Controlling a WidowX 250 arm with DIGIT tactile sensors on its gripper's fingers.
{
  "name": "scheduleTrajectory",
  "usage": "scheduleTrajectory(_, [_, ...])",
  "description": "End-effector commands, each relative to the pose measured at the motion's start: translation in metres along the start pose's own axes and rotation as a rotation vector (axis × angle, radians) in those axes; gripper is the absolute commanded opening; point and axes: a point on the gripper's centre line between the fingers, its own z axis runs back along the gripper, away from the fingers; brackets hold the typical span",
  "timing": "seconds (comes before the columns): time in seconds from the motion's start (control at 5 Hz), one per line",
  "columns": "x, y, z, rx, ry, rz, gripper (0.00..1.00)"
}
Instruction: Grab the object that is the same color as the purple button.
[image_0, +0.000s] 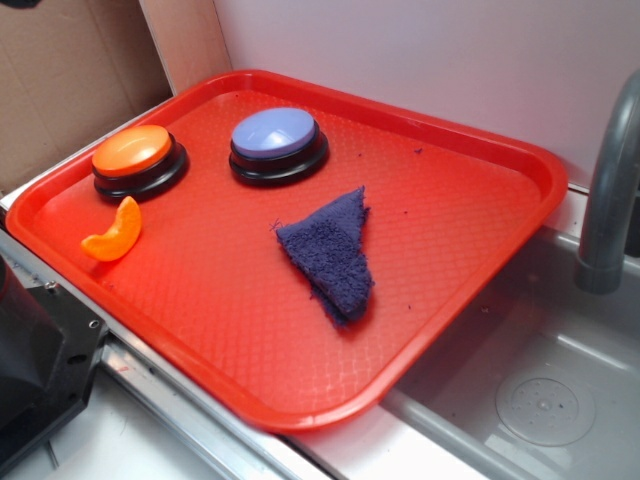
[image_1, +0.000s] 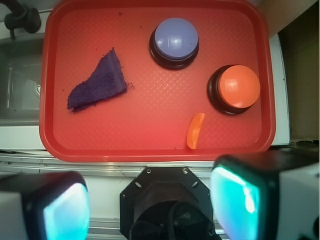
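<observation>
The pincer (image_1: 145, 200) stands open and empty, short of the red plastic tray (image_1: 150, 145). The dark purple folded terry cloth (image_1: 97, 82) lies ahead-left: soft, light, likely best pinched at its thick middle fold.

One red tray (image_0: 480, 170) holds four things: two dome buttons, one purple button (image_0: 274, 132) and one orange button (image_0: 132, 151), one dark purple cloth (image_0: 330, 250), and one orange slice toy (image_0: 115, 232). Beside the tray stands one grey faucet (image_0: 610, 190), over what seems to be a single sink basin (image_0: 530, 400).
</observation>
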Motion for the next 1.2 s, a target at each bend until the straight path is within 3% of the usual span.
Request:
scheduleTrajectory(0.0, [0.062, -0.03, -0.045, -0.058, -0.029, 0.056, 1.0])
scheduleTrajectory(0.4, [0.105, -0.046, -0.098, -0.038, -0.065, 0.214, 1.0])
scheduleTrajectory(0.8, [0.132, -0.05, -0.158, -0.073, 0.017, 0.281, 1.0])
scheduleTrajectory(1.0, [0.136, -0.058, -0.176, -0.012, 0.028, 0.28, 1.0])
